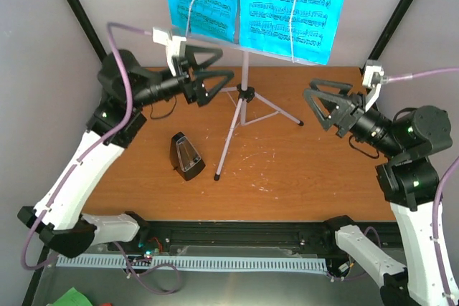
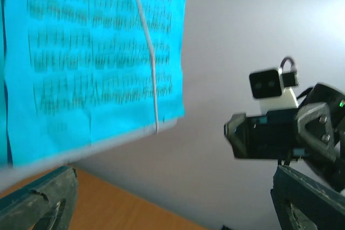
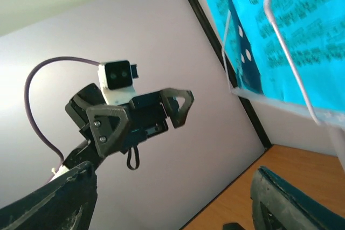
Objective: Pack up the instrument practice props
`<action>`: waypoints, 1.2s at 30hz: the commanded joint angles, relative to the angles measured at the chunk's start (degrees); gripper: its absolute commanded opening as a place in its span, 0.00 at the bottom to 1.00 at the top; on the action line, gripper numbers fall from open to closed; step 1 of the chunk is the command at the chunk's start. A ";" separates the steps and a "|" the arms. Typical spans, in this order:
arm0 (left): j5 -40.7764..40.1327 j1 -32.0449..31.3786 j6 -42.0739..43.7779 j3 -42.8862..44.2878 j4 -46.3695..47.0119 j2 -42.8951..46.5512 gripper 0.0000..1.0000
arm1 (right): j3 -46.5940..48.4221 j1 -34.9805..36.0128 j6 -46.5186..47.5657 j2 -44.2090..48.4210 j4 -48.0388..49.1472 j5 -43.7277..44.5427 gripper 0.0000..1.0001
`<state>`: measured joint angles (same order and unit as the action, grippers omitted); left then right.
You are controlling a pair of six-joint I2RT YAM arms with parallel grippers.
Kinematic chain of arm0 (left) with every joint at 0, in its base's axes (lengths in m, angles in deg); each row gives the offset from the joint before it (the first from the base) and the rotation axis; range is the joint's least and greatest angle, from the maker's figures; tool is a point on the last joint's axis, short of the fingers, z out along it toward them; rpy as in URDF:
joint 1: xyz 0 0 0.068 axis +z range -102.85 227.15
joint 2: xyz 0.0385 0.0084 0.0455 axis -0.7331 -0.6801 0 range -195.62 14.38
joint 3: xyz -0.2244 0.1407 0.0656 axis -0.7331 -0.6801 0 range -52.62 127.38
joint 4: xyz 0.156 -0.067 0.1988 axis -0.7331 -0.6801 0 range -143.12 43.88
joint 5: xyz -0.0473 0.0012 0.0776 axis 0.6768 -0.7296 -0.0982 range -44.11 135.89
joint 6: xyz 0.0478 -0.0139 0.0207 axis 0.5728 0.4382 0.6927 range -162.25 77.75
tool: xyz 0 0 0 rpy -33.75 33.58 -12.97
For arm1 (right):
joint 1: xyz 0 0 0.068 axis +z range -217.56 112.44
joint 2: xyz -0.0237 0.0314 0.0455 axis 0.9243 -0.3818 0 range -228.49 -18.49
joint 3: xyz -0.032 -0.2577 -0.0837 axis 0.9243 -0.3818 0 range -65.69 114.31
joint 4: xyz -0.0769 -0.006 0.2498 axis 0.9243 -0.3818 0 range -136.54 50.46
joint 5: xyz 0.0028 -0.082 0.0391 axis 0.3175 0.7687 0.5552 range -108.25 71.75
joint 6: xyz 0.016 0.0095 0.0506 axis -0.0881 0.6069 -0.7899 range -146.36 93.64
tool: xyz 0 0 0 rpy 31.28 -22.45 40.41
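Note:
The grey tripod music stand (image 1: pixel 242 98) stands at the back middle of the table. Two cyan sheet-music pages (image 1: pixel 252 1) rest on its tray, each held by a thin wire arm. They also show in the left wrist view (image 2: pixel 91 52) and the right wrist view (image 3: pixel 285 30). The small black pyramid metronome (image 1: pixel 186 155) stands upright left of the stand's front leg. My left gripper (image 1: pixel 209 69) is open and empty, raised just left of the stand's tray. My right gripper (image 1: pixel 326 102) is open and empty, raised to the right of the stand.
The brown table (image 1: pixel 301 170) has grey walls behind and black frame posts (image 1: pixel 75 12) at both back corners. A black rail (image 1: pixel 244 231) runs along the near edge. The stand's legs spread across the table's middle.

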<state>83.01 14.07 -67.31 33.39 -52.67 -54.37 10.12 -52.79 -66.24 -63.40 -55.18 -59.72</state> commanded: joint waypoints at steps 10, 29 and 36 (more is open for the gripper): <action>-8.03 0.47 3.33 33.27 -19.45 -19.43 0.60 | 21.56 0.09 2.28 -16.73 -4.19 -0.37 0.61; -15.16 0.65 6.86 40.96 -18.94 -26.59 0.59 | 35.82 0.89 2.88 -28.13 -9.92 3.51 0.54; -14.20 1.18 6.65 42.50 -18.36 -28.43 0.58 | 40.59 3.70 5.48 -31.79 -13.62 6.84 0.56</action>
<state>68.48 14.73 -61.80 73.09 -72.32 -81.94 47.82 -50.67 -62.55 -93.93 -66.06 -54.80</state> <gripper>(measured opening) 0.579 0.555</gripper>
